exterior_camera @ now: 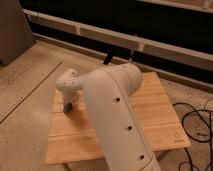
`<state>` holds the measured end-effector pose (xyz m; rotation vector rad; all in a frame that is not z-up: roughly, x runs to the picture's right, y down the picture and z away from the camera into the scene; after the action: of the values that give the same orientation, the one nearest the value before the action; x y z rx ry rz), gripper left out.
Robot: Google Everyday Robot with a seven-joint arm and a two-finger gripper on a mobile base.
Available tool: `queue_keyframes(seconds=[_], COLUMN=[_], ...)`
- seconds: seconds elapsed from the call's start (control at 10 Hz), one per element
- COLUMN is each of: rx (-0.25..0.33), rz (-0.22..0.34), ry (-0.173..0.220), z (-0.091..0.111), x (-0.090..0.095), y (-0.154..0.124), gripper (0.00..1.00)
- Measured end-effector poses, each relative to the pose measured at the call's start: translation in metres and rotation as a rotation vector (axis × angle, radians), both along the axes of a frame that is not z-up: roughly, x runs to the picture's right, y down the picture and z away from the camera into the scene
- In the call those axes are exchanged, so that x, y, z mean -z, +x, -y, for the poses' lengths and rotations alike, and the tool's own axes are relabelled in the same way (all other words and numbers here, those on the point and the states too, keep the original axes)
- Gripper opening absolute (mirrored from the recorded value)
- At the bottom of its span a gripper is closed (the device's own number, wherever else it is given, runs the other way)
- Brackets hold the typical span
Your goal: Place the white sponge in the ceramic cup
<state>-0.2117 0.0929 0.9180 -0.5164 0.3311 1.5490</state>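
My gripper (pixel 69 106) hangs under the round white wrist at the left edge of the wooden table (pixel 150 125), pointing down and touching the tabletop. It is shut on a small pale bluish-grey block, the white sponge (pixel 66 107), of which only a sliver shows between the dark fingers. The thick white arm (pixel 115 115) runs from the bottom centre up across the table and covers much of it. The ceramic cup is hidden from view.
Black cables (pixel 196 125) lie coiled on the floor right of the table. A dark wall with a pale rail (pixel 150 42) runs behind, with a black object (pixel 107 59) just past the table's far edge. A grey panel (pixel 12 30) stands at the upper left.
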Motion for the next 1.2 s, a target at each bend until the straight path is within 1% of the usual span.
queue_keyframes(seconds=[0.1, 0.2, 0.4, 0.6, 0.7, 0.8, 1.1, 1.2], rx=[0.019, 0.038, 0.066, 0.092, 0.100, 0.101, 0.104, 0.110], rz=[0.015, 0.034, 0.059, 0.067, 0.070, 0.070, 0.070, 0.068], ry=[0.040, 0.090, 0.173, 0.248, 0.272, 0.280, 0.278, 0.286], z=[0.010, 0.022, 0.037, 0.051, 0.055, 0.056, 0.055, 0.058], x=[0.006, 0.019, 0.046, 0.069, 0.077, 0.079, 0.079, 0.081], y=[-0.002, -0.008, -0.014, -0.015, -0.016, -0.016, -0.016, -0.015], gripper=[0.00, 0.00, 0.00, 0.00, 0.00, 0.00, 0.00, 0.00])
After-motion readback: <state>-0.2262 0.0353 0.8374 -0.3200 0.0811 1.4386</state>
